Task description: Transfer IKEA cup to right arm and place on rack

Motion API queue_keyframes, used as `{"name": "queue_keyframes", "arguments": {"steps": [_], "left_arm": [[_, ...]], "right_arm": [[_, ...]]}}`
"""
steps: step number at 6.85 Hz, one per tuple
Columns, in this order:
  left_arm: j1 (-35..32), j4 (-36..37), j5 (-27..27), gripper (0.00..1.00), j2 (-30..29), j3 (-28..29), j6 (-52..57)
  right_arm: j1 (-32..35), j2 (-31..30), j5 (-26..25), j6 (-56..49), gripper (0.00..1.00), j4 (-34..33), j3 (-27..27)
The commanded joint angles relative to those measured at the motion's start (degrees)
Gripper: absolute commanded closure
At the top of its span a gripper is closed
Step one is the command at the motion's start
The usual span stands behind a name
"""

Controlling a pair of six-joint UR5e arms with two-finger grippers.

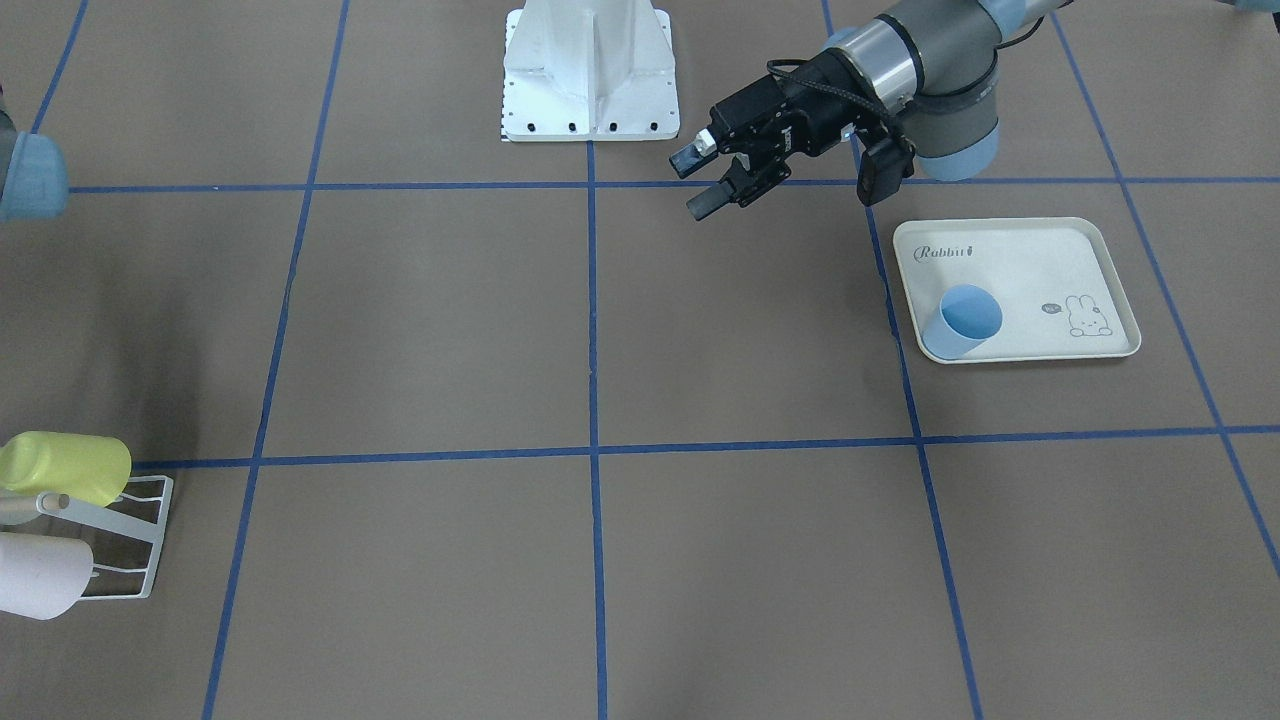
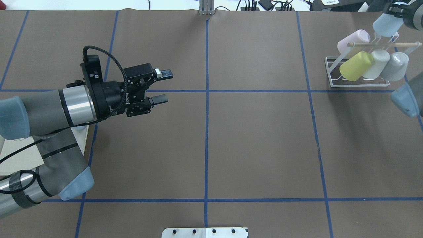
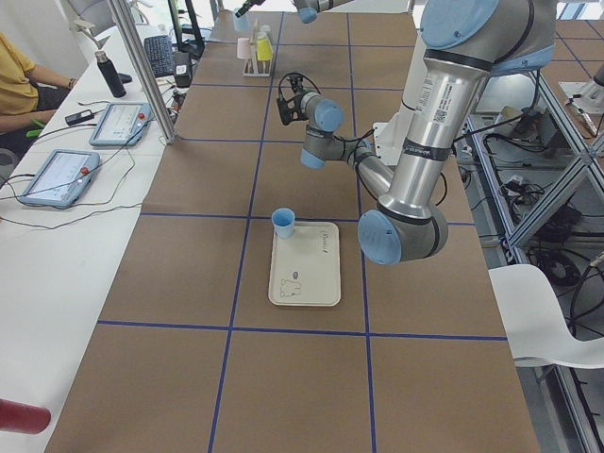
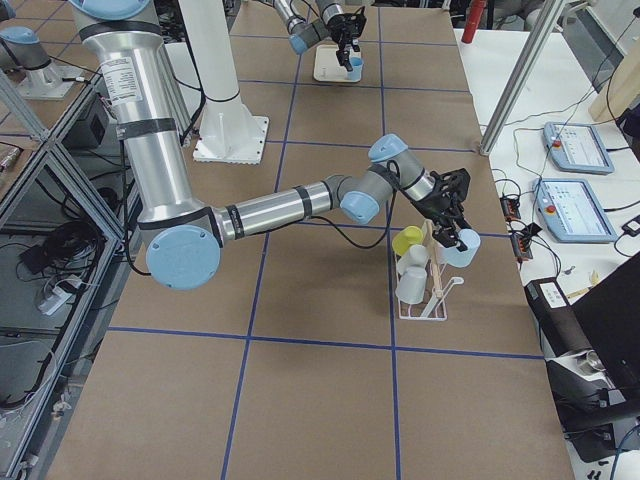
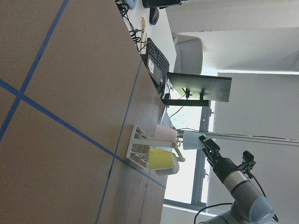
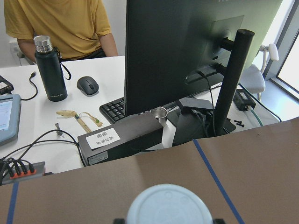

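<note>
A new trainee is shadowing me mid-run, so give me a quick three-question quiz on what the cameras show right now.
1. True or false: the left end effector holds a cup.
2. What does the right end effector grip? A red cup, B pale blue cup, C black cup.
3. Not counting the gripped one, how many cups sit on the rack?
Key: 1 false, it is open and empty; 2 B; 3 four.

Six cups: four racked cups (image 2: 356, 66), one pale blue cup (image 2: 385, 26), one blue cup (image 1: 962, 320). One rack (image 2: 329, 72), one tray (image 1: 1040, 260), two arms (image 2: 46, 109).
</note>
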Motion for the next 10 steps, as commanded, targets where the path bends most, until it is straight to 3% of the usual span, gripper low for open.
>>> {"name": "queue_keyframes", "arguments": {"steps": [1,10], "left_arm": [[0.01,0.01,0.03,0.0,0.03,0.05,0.0],[0.45,0.01,0.12,0.0,0.12,0.05,0.0]], "right_arm": [[-0.09,-0.12,0.01,0.42,1.0,0.0,-0.4],[-1.32,0.14,0.09,0.6,1.0,0.09,-1.98]]}}
